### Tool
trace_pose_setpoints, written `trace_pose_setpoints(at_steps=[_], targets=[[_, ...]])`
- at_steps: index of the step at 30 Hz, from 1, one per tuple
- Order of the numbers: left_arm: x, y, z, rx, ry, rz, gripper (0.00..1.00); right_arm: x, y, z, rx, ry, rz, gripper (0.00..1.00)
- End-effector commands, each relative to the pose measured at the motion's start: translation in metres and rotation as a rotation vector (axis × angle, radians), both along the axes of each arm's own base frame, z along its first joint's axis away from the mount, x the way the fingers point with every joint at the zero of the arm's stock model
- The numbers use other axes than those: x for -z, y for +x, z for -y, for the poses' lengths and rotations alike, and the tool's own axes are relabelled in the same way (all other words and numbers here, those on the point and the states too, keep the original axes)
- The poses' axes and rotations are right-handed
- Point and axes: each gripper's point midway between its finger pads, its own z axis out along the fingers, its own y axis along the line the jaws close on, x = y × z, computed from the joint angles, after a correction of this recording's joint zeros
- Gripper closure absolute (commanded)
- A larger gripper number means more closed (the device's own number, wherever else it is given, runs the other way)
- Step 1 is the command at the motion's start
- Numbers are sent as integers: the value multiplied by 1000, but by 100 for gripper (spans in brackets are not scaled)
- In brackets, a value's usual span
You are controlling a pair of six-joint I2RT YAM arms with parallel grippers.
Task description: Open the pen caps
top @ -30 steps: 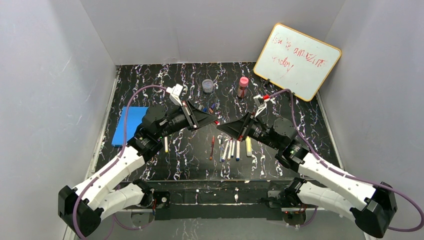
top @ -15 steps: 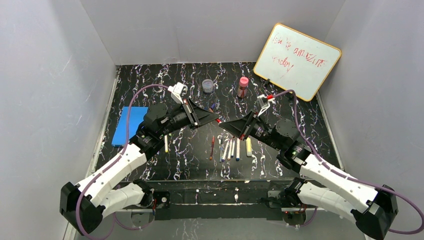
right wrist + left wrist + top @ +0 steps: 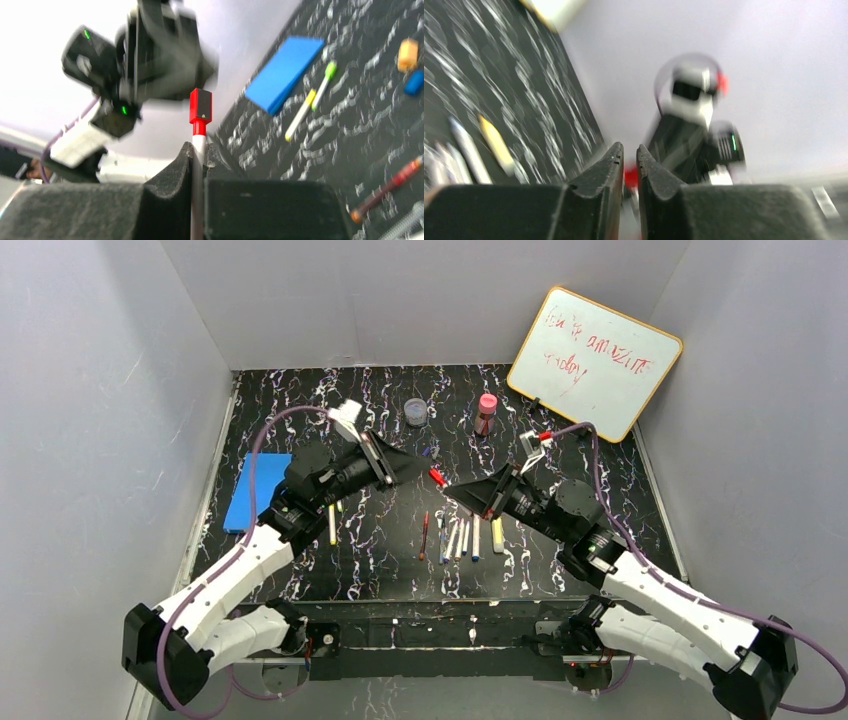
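My right gripper (image 3: 458,490) (image 3: 199,147) is shut on the white barrel of a pen, held above the table. Its red cap (image 3: 437,477) (image 3: 200,106) sits on the end, pointing at my left gripper (image 3: 415,468) (image 3: 629,150). The left jaws stand a narrow gap apart, empty, just short of the cap, which shows blurred beyond them (image 3: 630,177). Several pens (image 3: 465,537) lie in a row on the table. A thin dark red pen (image 3: 424,533) (image 3: 387,187) lies beside them. Loose orange (image 3: 407,54) and blue (image 3: 414,82) caps lie further back.
A yellow highlighter (image 3: 332,527) (image 3: 300,114) and a green-tipped one (image 3: 322,84) lie by the blue pad (image 3: 262,490). A clear jar (image 3: 415,412), a pink-capped bottle (image 3: 486,412) and a leaning whiteboard (image 3: 595,362) stand at the back. Grey walls enclose the table.
My left gripper met the red cap half a second ago, then drew back left and came off it. The cap stays on the pen in my right gripper, which shifted slightly right.
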Motion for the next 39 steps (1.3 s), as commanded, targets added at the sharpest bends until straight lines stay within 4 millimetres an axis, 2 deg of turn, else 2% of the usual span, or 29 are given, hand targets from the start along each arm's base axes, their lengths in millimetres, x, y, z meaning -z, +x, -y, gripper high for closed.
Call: trace_pose_setpoints(at_steps=[1,5,6,7,10,14,15,16,21,25,29,34,37,39], targets=[[-70,111,-120,-696,-132,204,100,17,-35,7,-132,-46,-46,99],[-73,101,-90,-517,-146,239,100,6,-28,1,-126,-23,-24,99],[-74,98,-83,-472,-145,241,96,0,-26,-1,-123,-9,-9,99],[-73,95,-78,-439,-144,243,83,-4,-24,-2,-121,-1,0,99],[-75,81,-75,-388,-141,268,54,-15,-18,-6,-109,22,31,99],[-76,57,-65,-291,-133,302,24,-35,-11,-7,-80,100,91,99],[-74,50,-61,-263,-131,305,10,-41,-9,-7,-71,128,107,99],[-71,44,-57,-238,-127,307,3,-48,-8,-7,-67,159,124,99],[-51,15,-34,-95,-110,288,3,-69,4,-16,-57,255,157,99],[-37,0,-23,-31,-109,252,16,-78,13,-26,-60,306,162,99],[-34,-4,-25,-32,-106,242,26,-82,18,-34,-71,323,164,99],[-39,-6,-24,-25,-111,249,49,-78,22,-39,-78,338,143,99],[-42,-3,-27,-51,-116,256,57,-74,23,-41,-85,342,131,99],[-44,-2,-28,-66,-120,260,59,-72,24,-42,-84,340,122,99]])
